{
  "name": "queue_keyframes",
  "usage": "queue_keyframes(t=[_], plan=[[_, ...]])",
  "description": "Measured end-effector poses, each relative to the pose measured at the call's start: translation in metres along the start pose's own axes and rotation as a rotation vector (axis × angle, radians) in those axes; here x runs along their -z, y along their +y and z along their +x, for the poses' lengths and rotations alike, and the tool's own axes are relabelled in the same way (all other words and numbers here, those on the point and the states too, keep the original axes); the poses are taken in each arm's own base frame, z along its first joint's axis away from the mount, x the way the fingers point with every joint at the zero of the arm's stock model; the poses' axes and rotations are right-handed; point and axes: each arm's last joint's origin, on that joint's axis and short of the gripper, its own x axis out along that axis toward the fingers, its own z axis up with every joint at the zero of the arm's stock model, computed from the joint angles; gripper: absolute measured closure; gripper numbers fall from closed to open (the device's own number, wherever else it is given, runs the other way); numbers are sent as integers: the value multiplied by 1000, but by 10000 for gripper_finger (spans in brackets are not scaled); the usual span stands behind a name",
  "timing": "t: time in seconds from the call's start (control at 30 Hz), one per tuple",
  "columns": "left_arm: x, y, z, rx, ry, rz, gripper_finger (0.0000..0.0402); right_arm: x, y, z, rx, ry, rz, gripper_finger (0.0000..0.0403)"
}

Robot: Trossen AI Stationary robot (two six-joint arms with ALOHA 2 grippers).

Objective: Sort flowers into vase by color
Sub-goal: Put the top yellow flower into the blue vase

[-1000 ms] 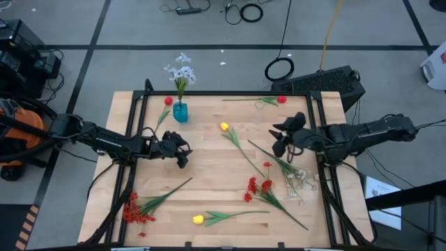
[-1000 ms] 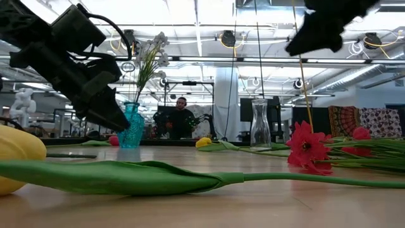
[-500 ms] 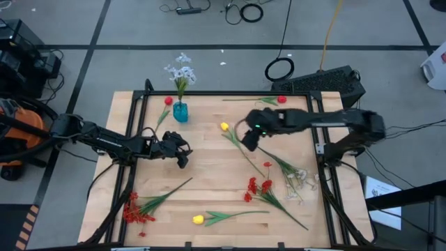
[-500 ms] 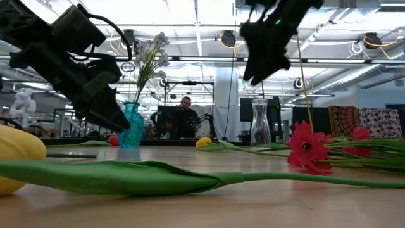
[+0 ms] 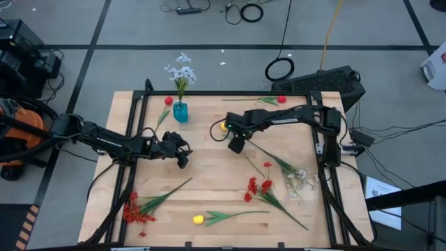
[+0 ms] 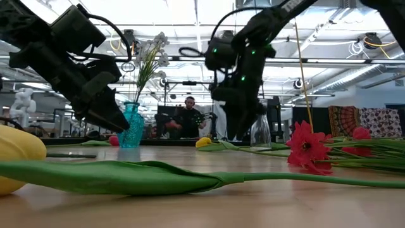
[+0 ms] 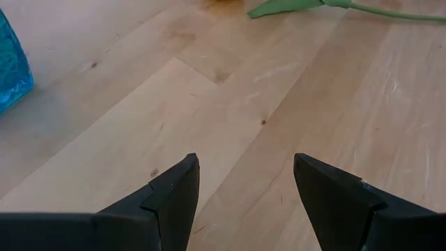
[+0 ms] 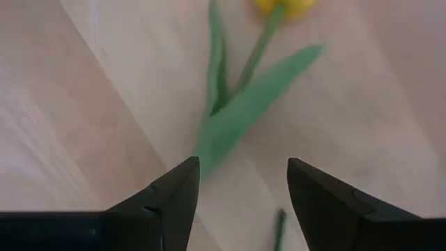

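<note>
Yellow tulip (image 5: 224,126): lies flat on the table, a bit above the middle of the high view. Its stem (image 8: 230,118) runs down and to the right.
Right gripper (image 5: 235,144): hangs just over that stem, close to the bloom. Its fingers are part open and hold nothing. The stem runs under one finger, not yet between the fingers.
Blue vase (image 5: 180,111): stands at the upper left of the table. It has pale white-blue flowers (image 5: 180,72) in it. It is near the tulip, so the carry would be short.
Left gripper (image 5: 182,159): waits left of the middle, over bare wood. Its fingers are apart and hold nothing.
Other flowers: a red one (image 5: 167,102) beside the vase, a red one (image 5: 281,100) at the upper right, a red bunch (image 5: 136,209) at the lower left, red ones (image 5: 258,185) lower right of the middle, a second yellow one (image 5: 198,219) at the bottom, and a pale bunch (image 5: 300,183) at the right.
Clear vase (image 6: 261,124): seen only in the low view, far back and empty.
In the way: a long stem (image 5: 268,157) lies close below the gripper and could snag. The left arm sits near the path to the vase.
Table (image 5: 209,171): light wood.
</note>
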Motion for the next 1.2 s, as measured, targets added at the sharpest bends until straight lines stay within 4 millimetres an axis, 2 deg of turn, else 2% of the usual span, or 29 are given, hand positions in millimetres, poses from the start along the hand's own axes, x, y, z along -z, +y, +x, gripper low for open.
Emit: queue_keyframes(t=[0.3, 0.4, 0.5, 0.7, 0.83, 1.1, 1.2], plan=[[0, 0, 0, -1, 0, 0, 164, -6, 3, 28, -1, 47, -6, 194], [0, 0, 0, -3, -2, -1, 164, -6, 4, 33, -3, 61, -7, 212], [-1, 0, 0, 2, -11, -44, 164, -5, 4, 36, -5, 67, -10, 256], [-6, -3, 0, 28, -53, -77, 164, -6, 7, 29, -23, 44, -79, 382], [-13, -7, -1, 70, -126, -88, 164, -9, 17, 4, 19, -83, -138, 387], [-33, -17, -7, 166, -328, -27, 164, -23, 38, -88, -36, -520, -272, 398], [-40, -20, -10, 189, -409, 11, 164, -31, 40, -118, -162, -699, -340, 398]])
